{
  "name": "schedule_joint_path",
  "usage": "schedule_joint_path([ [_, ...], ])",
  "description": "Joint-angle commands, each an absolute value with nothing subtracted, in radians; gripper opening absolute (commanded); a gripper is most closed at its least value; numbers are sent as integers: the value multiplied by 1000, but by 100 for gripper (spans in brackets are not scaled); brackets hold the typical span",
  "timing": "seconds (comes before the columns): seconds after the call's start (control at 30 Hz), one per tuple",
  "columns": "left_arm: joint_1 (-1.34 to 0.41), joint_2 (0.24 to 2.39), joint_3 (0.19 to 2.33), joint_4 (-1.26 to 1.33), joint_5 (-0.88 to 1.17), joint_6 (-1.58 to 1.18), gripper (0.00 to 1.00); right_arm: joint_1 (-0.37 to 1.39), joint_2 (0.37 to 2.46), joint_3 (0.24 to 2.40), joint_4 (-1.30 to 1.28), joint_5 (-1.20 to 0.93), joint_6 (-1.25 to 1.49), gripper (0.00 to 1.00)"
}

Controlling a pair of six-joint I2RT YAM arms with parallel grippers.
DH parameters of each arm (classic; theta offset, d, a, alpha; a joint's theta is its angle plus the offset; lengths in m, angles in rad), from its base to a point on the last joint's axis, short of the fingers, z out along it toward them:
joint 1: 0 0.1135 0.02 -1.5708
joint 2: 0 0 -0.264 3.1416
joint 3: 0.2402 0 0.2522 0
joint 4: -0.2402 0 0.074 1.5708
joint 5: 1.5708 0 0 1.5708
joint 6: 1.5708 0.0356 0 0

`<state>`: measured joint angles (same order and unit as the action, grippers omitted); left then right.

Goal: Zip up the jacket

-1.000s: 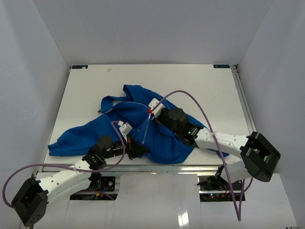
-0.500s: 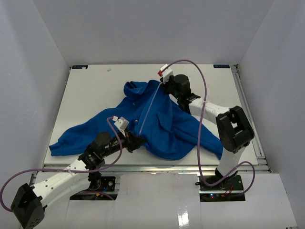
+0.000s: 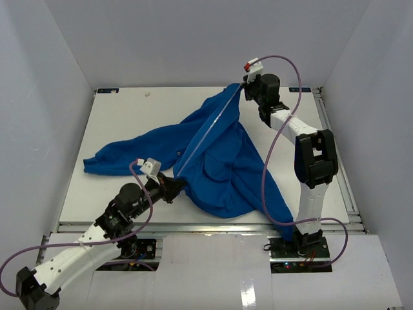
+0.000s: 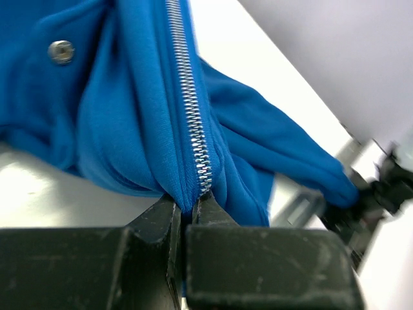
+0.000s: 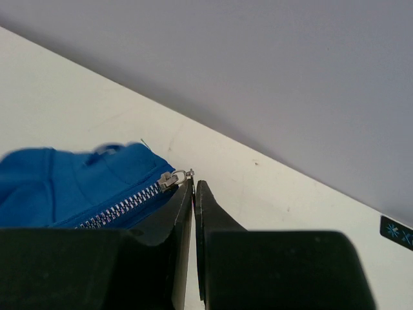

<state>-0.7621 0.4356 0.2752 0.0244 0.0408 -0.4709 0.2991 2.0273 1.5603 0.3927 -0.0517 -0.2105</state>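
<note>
A large soft bright-blue jacket (image 3: 222,165) lies across the middle of the white table (image 3: 122,110), stretched taut between the 2 arms. Its light metal zipper (image 3: 208,132) runs as a straight line from near the near edge up towards the far-right corner.

The right gripper (image 3: 245,86) is at the far edge, short of the far-right corner and close to the back wall (image 3: 206,39). Its fingers are pressed together on the jacket's top corner, and the small silver slider (image 5: 170,179) sits right at their tips. The left gripper (image 3: 175,187) is well above the table near the near edge, left of centre, with its fingers pinched tight on the cloth at the zipper's bottom end.

1 sleeve reaches towards the left edge. Another fold trails to the near edge beside the right arm's base. Bare table shows in the far-left corner, along the right edge and in the near-left corner.

In the right wrist view the fingers cover the slider's pull tab, so how much of it lies between the pads cannot be made out. In the left wrist view the zipper's lowest teeth vanish between the fingers, a round metal snap (image 4: 61,51) is blurred, and the background at right is too soft to read. Purple cables (image 3: 277,139) loop over the jacket's right side.
</note>
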Motion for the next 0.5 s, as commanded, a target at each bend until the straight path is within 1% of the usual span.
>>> schedule_joint_path([
  [0.0,-770,390,265,-33,-155,-470,0,198,2083,1710,441,72,-196,8],
  [0.13,-770,378,255,-104,-390,-538,0,163,2131,1764,423,83,-194,8],
  [0.23,-770,369,239,-138,-550,-638,0,129,2129,1754,425,65,-168,8],
  [0.33,-768,408,229,-143,-598,-679,0,116,2112,1696,455,36,-156,8],
  [0.47,-762,543,227,-74,-608,-743,0,112,2062,1612,486,7,-118,8],
])
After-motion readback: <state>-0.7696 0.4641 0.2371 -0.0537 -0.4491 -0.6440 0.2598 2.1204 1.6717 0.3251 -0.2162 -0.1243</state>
